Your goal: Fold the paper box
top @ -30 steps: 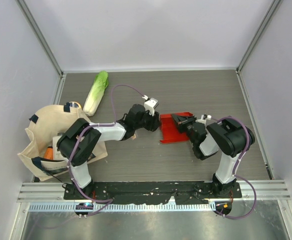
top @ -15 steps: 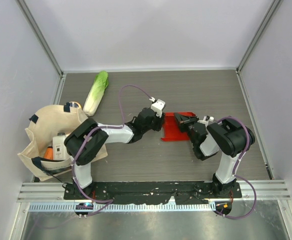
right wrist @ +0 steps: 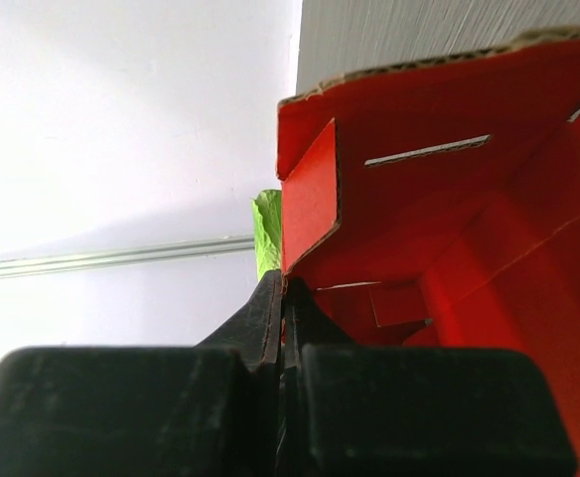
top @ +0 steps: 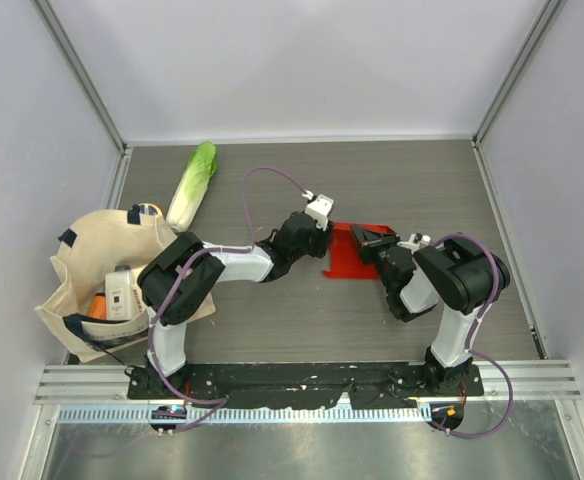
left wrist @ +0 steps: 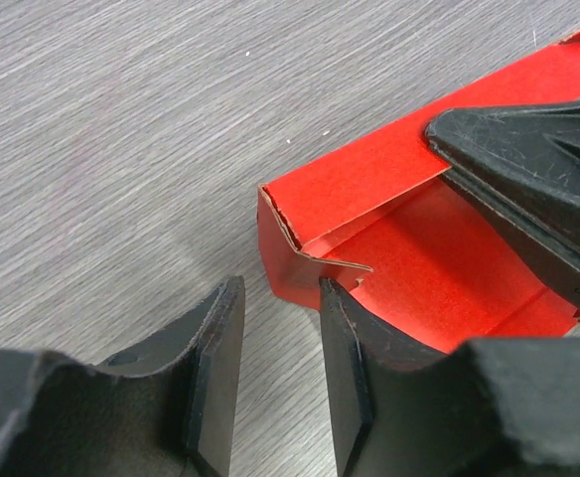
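Paper box lay near the middle of the wooden table, between the two arms, a bright red piece of thin card with its walls partly raised and one corner flap standing loose. The right gripper was clamped tight on one upright wall, its jaws pressed together with the card pinched between them. The left gripper hung low at the opposite corner with a narrow gap between its jaws and nothing in that gap; one finger sat just beside the loose corner flap, though contact could not be made out.

Judging by its look, the paper box was very light and only stiff along its creases, so it would likely slide or lift unless pinned. The card seemed easy to crumple or tear, especially at the cut slot and small tab. The best hold was probably a wall edge close to a crease, with gentle pressure. A napa cabbage and a beige tote bag lay close together.
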{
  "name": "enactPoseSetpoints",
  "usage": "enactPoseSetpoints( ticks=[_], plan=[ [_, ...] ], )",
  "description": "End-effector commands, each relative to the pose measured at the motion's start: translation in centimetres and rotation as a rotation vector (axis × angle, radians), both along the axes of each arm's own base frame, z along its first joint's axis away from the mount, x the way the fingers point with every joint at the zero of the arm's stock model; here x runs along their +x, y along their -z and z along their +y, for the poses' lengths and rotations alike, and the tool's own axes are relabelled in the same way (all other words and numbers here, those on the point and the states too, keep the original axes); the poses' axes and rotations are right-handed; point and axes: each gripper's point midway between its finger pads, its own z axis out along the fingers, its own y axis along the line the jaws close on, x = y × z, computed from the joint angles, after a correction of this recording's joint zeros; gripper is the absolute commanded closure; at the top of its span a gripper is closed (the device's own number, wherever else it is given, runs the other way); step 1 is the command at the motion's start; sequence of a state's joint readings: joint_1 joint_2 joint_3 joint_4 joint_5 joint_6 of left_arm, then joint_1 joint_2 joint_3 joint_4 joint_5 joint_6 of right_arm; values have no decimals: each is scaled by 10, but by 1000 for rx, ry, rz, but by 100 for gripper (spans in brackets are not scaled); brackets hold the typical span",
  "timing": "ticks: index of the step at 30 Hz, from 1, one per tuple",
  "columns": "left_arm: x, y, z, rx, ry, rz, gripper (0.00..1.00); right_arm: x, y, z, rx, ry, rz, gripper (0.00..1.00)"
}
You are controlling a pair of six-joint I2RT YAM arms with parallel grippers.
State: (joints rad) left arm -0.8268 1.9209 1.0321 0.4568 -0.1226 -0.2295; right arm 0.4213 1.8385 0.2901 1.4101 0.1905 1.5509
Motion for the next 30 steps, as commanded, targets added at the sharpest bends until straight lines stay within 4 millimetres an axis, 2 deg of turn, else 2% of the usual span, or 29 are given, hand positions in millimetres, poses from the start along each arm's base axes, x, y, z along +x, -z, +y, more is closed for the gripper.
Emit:
enactPoseSetpoints(
  ticks=[1,6,9,12,17,25,28,30],
  plan=[
    [21,-46,-31,-153,10,-117,61,-23,-50,31,92,-160,-192,99],
    [35,-46,-25,-160,-87,-100,76,-28,-41,34,88,-172,-164,99],
    [40,-45,-23,-152,-135,-66,73,-31,-38,38,87,-183,-155,99],
    [37,-48,-32,-171,-88,-54,65,-31,-35,38,86,-186,-147,99],
    [30,-47,-28,-149,-61,-60,66,-30,-33,37,78,-194,-141,99],
    [38,-37,-32,-134,-58,-81,74,-19,-38,41,65,-195,-112,99],
    [42,-39,-37,-179,-88,-49,84,-13,-38,44,34,-198,-67,99],
    [46,-41,-35,-194,-123,-52,86,-12,-30,45,8,-200,-21,99]
  ],
)
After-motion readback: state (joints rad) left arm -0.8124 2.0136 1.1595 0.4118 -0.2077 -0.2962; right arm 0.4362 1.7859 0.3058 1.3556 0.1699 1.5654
